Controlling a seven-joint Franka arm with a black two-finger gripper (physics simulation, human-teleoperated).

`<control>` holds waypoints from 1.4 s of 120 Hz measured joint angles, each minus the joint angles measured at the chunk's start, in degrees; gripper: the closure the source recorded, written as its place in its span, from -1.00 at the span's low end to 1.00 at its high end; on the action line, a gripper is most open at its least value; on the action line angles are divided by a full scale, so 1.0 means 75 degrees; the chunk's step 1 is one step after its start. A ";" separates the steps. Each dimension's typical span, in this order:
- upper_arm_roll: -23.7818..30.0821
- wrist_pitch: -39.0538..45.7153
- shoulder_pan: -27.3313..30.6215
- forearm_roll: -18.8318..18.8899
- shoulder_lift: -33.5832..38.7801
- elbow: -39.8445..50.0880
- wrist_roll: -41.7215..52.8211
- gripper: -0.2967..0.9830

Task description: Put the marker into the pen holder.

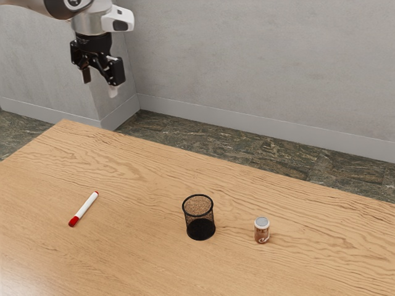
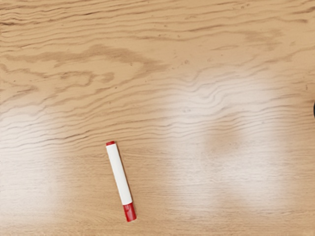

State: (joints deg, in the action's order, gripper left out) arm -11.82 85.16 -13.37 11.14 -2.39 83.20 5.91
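Observation:
High above the table, at the exterior view's upper left, my gripper (image 1: 100,90) is open, its two fingers apart with nothing between them. The white marker (image 1: 84,208) with a red cap lies flat on the table at the exterior view's left, well below the gripper. In the wrist view the marker (image 2: 119,177) lies on bare wood. A black mesh pen holder (image 1: 199,218) stands upright near the middle of the table, with the marker outside it.
A small brown and white can (image 1: 261,230) stands on the wooden table (image 1: 142,179), beyond the pen holder toward the exterior view's right. A grey wall rises behind the table, past a strip of dark floor.

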 joint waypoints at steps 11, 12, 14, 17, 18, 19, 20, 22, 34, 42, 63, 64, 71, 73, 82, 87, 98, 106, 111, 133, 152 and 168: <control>-0.0003 -0.0004 0.0013 -0.0005 -0.0010 -0.0009 0.0041 -0.54; -0.0004 -0.0005 0.0013 -0.0005 -0.0011 -0.0010 0.0044 -0.54; -0.0004 -0.0005 0.0012 -0.0005 -0.0011 -0.0012 0.0051 -0.54; -0.0005 -0.0006 0.0011 -0.0006 -0.0012 -0.0010 0.0060 -0.54; -0.0008 -0.0006 0.0008 -0.0019 -0.0011 -0.0004 0.0063 -0.54; -0.0011 -0.0007 0.0006 -0.0031 -0.0009 0.0001 0.0065 -0.54; -0.0012 -0.0007 0.0009 -0.0059 -0.0009 0.0005 0.0066 -0.54; -0.0013 -0.0009 0.0019 -0.0115 -0.0007 0.0012 0.0062 -0.54; -0.0091 -0.0035 -0.0011 -0.0412 0.0696 0.0996 -0.0009 -0.54; -0.0275 0.0353 0.0127 -0.0438 0.2471 0.3639 -0.0092 -0.53; -0.1893 0.2729 0.0356 0.0027 0.3231 0.8235 -0.0265 -0.54; -0.1930 0.2859 0.0351 0.0046 0.3117 0.8292 -0.0270 -0.54; -0.2076 0.3670 0.0309 0.0149 0.2458 0.8518 -0.0304 -0.54; -0.2096 0.3875 0.0300 0.0170 0.2300 0.8548 -0.0312 -0.54; -0.2142 0.4632 0.0219 0.0238 0.1856 0.8606 -0.0324 -0.54; -0.2146 0.4874 0.0092 0.0264 0.1802 0.8591 -0.0327 -0.54; -0.2150 0.5216 0.0007 0.0291 0.1733 0.8479 -0.0330 -0.54; -0.2150 0.5432 -0.0009 0.0250 0.1216 0.8065 -0.0336 -0.54; -0.2150 0.5638 0.0008 0.0222 0.0889 0.7926 -0.0337 -0.54; -0.2118 0.6325 0.0141 -0.0108 -0.0224 0.7262 -0.0297 -0.50; -0.2088 0.6734 0.0333 -0.0587 -0.0509 0.7217 -0.0081 -0.39; -0.2065 0.6955 0.0372 -0.0773 -0.0629 0.7143 0.0164 -0.30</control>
State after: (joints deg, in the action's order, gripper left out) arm -27.31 137.33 -10.58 5.35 -7.11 136.77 7.15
